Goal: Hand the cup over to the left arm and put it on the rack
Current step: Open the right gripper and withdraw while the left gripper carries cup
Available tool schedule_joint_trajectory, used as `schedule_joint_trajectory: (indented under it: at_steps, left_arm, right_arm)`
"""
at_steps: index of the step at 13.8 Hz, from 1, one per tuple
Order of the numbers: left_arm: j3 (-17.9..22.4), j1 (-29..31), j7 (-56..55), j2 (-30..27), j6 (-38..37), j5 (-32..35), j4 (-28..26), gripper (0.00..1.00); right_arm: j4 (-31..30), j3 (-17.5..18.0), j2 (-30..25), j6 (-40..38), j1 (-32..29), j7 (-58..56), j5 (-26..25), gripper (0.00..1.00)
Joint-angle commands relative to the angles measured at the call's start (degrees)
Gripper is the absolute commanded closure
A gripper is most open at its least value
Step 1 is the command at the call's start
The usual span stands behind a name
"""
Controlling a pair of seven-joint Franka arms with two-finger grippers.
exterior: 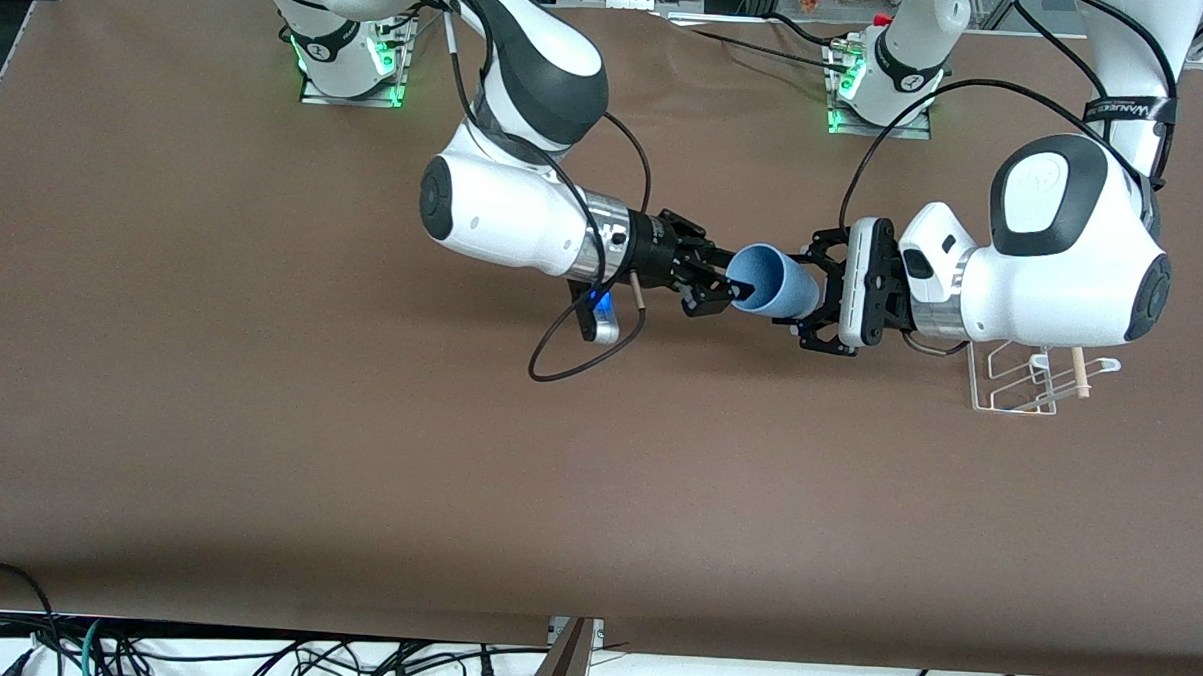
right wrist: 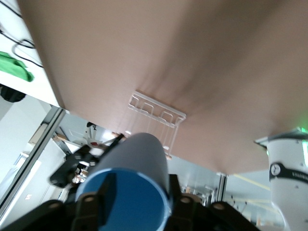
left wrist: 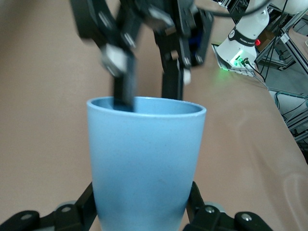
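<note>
2 grippers meet in the air over the middle of my table: the left gripper [exterior: 811,298] pinches the base of the blue cup [exterior: 776,283], the right gripper's [exterior: 716,279] jaws straddle its rim, slightly spread, near the rack [exterior: 1032,378].

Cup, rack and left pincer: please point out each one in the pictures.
cup [exterior: 775,284], front view, on its blue side wall.
rack [exterior: 1010,387], front view, on its white wire frame.
left pincer [exterior: 811,290], front view, midway between its fingertips.
</note>
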Motion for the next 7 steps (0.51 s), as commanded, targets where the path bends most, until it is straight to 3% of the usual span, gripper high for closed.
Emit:
schedule_joint_trajectory:
  at_steps: [1,4,7]
  left_arm:
    - [0.56,0.78,0.98,-0.8,-2.41,-0.45,-0.01,0.97]
    - [1.44,0.78,-2.07,-1.32,-4.96,8.31,1.82,0.99]
    - [1.79,0.78,-7.08,-1.5,-7.78,19.64,3.06,0.99]
  right_arm:
    - [0.17,0.13,-1.71,-2.55,-2.42,-0.55,-3.62,0.01]
    - [0.18,0.04,-3.81,-11.85,-7.6,-0.37,-8.36,0.01]
    - [0.09,-3.47,-7.59,-25.54,-11.12,-0.28,-17.05,0.01]
